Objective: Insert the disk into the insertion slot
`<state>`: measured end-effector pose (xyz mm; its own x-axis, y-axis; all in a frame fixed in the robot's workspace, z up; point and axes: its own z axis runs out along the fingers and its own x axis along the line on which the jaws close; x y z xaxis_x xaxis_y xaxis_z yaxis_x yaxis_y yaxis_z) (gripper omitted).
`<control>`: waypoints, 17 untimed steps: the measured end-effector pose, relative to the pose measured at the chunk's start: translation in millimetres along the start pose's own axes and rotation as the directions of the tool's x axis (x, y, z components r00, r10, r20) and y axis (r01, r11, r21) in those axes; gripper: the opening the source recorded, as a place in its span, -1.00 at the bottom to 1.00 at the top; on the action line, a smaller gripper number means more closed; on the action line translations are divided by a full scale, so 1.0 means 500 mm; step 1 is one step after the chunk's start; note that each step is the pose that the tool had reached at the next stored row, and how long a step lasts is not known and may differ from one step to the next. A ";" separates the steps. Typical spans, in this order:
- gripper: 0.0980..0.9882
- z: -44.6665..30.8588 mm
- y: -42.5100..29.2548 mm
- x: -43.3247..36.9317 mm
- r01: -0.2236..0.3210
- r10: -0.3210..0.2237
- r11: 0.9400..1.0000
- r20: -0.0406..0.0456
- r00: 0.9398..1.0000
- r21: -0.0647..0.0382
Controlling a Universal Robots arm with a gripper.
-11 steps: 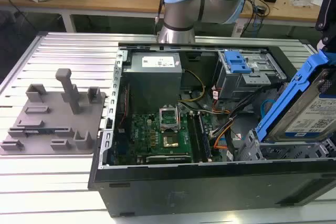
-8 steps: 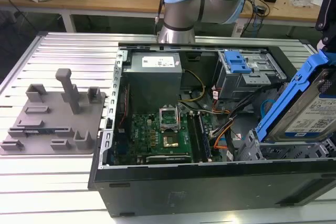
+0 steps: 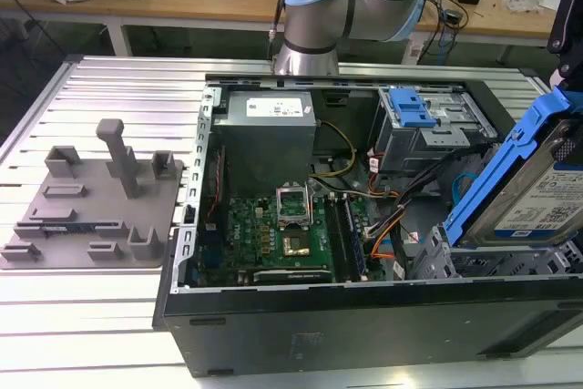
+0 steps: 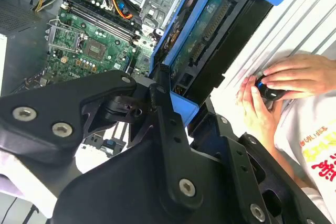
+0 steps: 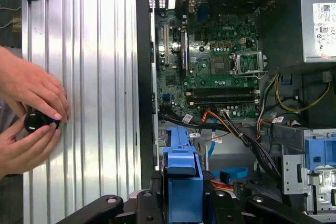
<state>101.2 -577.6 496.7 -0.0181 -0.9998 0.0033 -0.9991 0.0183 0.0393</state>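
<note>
The disk (image 3: 537, 207), a silver drive with a white label in a bright blue carrier, hangs tilted over the exterior view's right end of the open computer case. Its lower edge is just above the small grey perforated cage with the insertion slot (image 3: 439, 263). My gripper (image 4: 181, 103) is shut on the blue carrier's end, with a black finger (image 4: 157, 95) pressed against its side. In the first wrist view the gripper (image 5: 182, 195) clamps the blue carrier (image 5: 181, 166) above the case's cabling.
A larger grey bay with a blue ribbed top (image 3: 414, 111) stands behind the cage. The motherboard (image 3: 282, 234), power supply (image 3: 269, 129) and orange cables (image 3: 387, 230) are inside the case. A grey fixture plate (image 3: 91, 202) lies on the table. A person's hands (image 5: 31, 108) hold a black knob (image 5: 35, 121) beside the case.
</note>
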 end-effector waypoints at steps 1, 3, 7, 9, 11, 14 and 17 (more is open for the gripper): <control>-0.39 0.000 0.000 0.000 0.000 0.000 1.000 0.000 1.000 0.000; -0.39 0.000 0.000 0.000 0.000 0.000 1.000 0.000 1.000 0.000; -0.39 0.000 -0.007 0.000 0.011 -0.011 1.000 0.000 1.000 0.000; -0.39 -0.001 -0.010 -0.001 0.025 -0.025 1.000 -0.001 1.000 0.000; -0.39 -0.001 -0.013 -0.001 0.040 -0.040 0.999 -0.002 0.999 0.000; -0.39 -0.001 -0.016 -0.003 0.055 -0.054 0.998 -0.003 0.999 0.018; -0.39 0.000 -0.015 -0.005 0.055 -0.055 0.997 -0.004 0.999 0.055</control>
<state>108.9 -575.1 496.5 0.0365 -0.9993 0.0052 -0.9992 -0.0366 -0.0156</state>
